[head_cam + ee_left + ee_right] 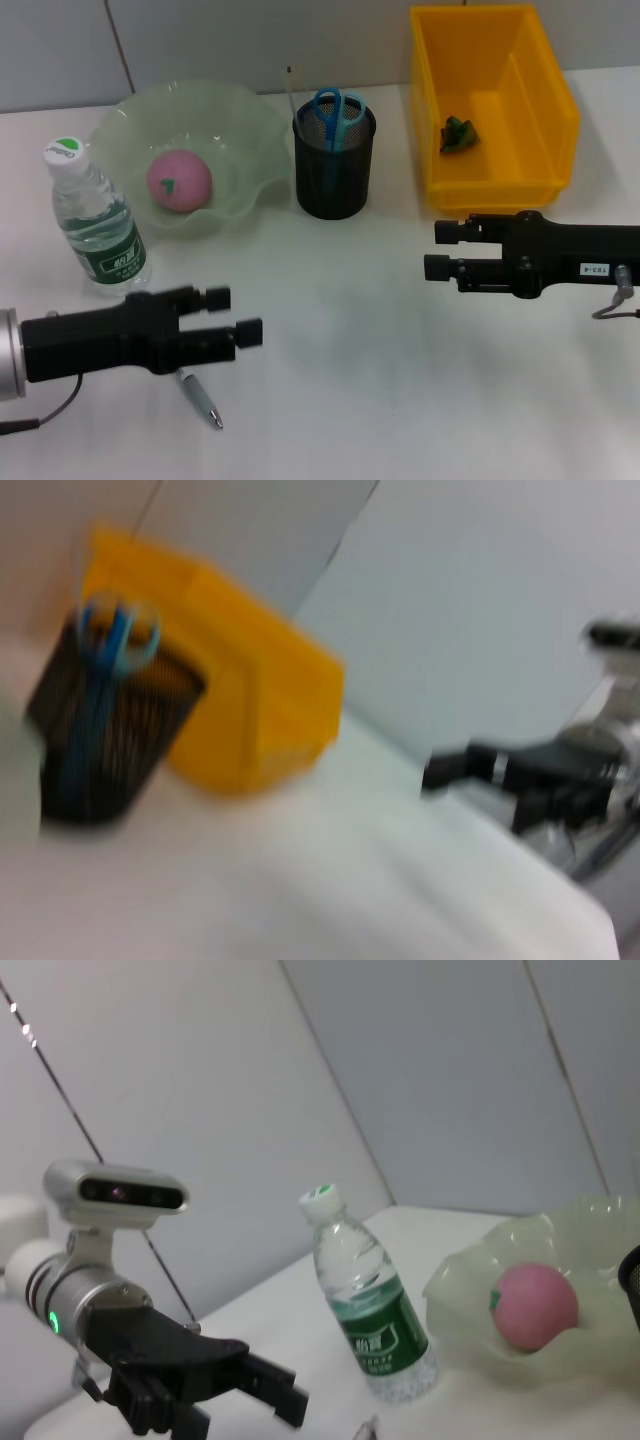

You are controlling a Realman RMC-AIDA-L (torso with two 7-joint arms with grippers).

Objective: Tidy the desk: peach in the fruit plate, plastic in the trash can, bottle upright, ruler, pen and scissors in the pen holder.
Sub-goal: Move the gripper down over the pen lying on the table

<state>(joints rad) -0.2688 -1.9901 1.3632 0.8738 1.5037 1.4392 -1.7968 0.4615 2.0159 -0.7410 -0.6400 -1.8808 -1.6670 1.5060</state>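
Near the desk's front edge, a silver-tipped pen lies flat beneath the left gripper, whose jaws are spread and empty, seemingly poised to collect it for the black mesh pen holder. The right gripper, also spread and empty, hovers near the yellow plastic bin. The white desk backs onto a pale grey wall.

You have open table between the two grippers. The bottle stands just behind the left gripper, crowding it.
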